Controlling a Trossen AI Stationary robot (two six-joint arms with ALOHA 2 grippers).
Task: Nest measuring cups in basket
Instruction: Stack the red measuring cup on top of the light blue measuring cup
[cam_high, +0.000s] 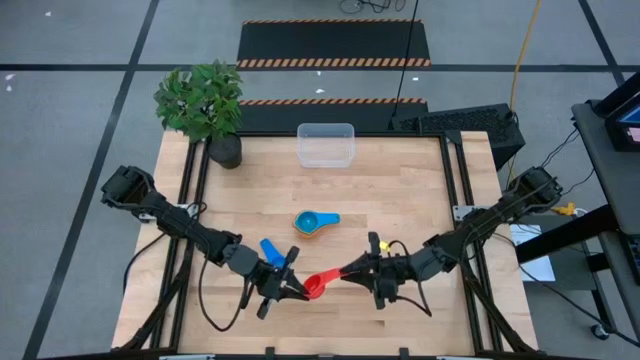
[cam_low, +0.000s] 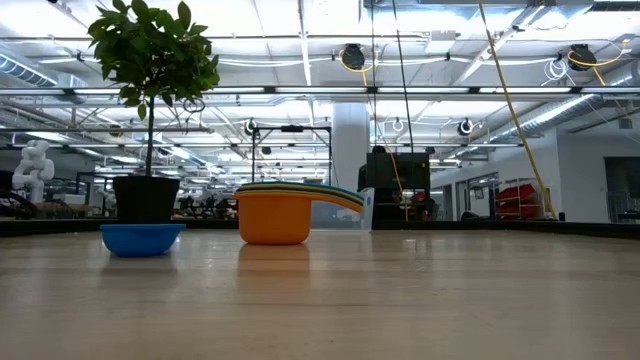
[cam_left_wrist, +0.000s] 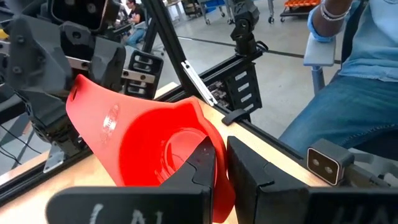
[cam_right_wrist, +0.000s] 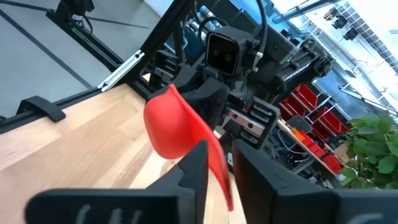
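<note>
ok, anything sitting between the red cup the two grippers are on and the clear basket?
Yes. In the high view, the nested cup stack with its light blue cup on top lies between the red cup and the basket; otherwise bare wood.
</note>
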